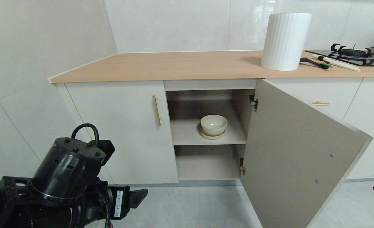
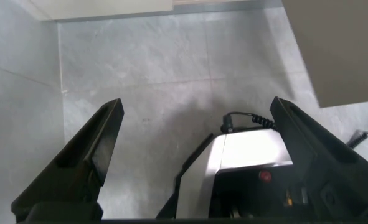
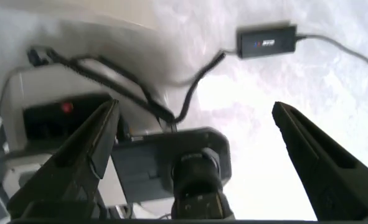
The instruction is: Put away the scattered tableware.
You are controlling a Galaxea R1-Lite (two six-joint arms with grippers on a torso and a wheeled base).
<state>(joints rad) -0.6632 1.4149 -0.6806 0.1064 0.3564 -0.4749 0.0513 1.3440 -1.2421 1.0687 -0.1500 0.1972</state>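
Observation:
A cream bowl [image 1: 213, 124] sits on a small plate [image 1: 211, 136] on the middle shelf [image 1: 190, 134] of the open cabinet. On the wooden counter [image 1: 174, 65], at the far right beside the stove, lie a long white utensil [image 1: 339, 62] and a black one with a green tip [image 1: 316, 63]. My left arm [image 1: 66, 171] hangs low in front of the closed left door. In the left wrist view, my left gripper [image 2: 196, 106] is open over the tiled floor, holding nothing. My right gripper [image 3: 195, 107] is also open and empty, low over the floor.
The cabinet door [image 1: 297, 152] stands swung wide open to the right, reaching out over the floor. A tall white ribbed cylinder [image 1: 285, 41] stands on the counter above it. A gas stove [image 1: 354, 53] is at the far right. The lower shelf [image 1: 206, 166] is bare.

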